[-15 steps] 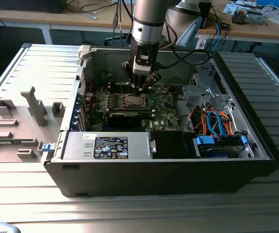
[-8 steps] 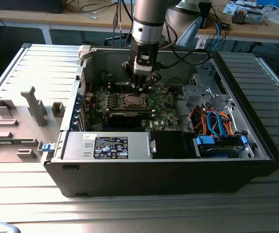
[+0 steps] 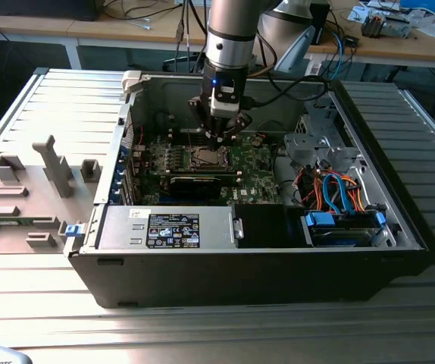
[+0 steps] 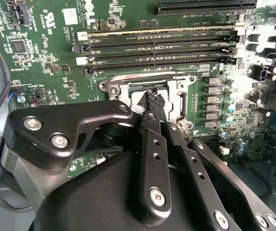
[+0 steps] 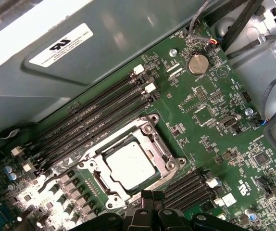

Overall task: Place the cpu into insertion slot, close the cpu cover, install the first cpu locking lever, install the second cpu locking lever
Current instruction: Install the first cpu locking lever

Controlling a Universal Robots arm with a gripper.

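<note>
The arm reaches down into an open desktop computer case (image 3: pixel 263 265) that lies on its side on a ribbed metal table (image 3: pixel 51 318). Its gripper (image 3: pixel 223 136) has its 2 black fingers pressed together, and nothing is pinched between the tips. In the second wrist view the gripper (image 4: pixel 151 92) has its closed tips right at the silvery rim of the insertion slot (image 4: pixel 123 91). Whether they touch it cannot be told.

The cpu (image 5: pixel 128 163) sits inside the insertion slot (image 5: pixel 145 127), silver-grey top facing up. The cpu cover (image 5: pixel 163 155) lies flat around it, the chip showing through its window. In the first wrist view the gripper (image 5: pixel 152 195) is just beside 1 edge of the socket. Whether the locking levers are latched cannot be told.

The socket is on the green motherboard (image 5: pixel 200 115), with long black memory slots (image 5: pixel 94 120) beside it and a coin cell battery (image 5: pixel 198 62) well apart from it.

Reading the exterior view as a clock face centred on the cpu (image 3: pixel 204 158):
- The gripper is at 1 o'clock, close by.
- The labelled power supply (image 3: pixel 172 227) is at 6 o'clock.
- The orange and blue cables (image 3: pixel 339 189) are at 4 o'clock.
- The grey fixture blocks (image 3: pixel 51 167) are at 9 o'clock, outside the case.
</note>
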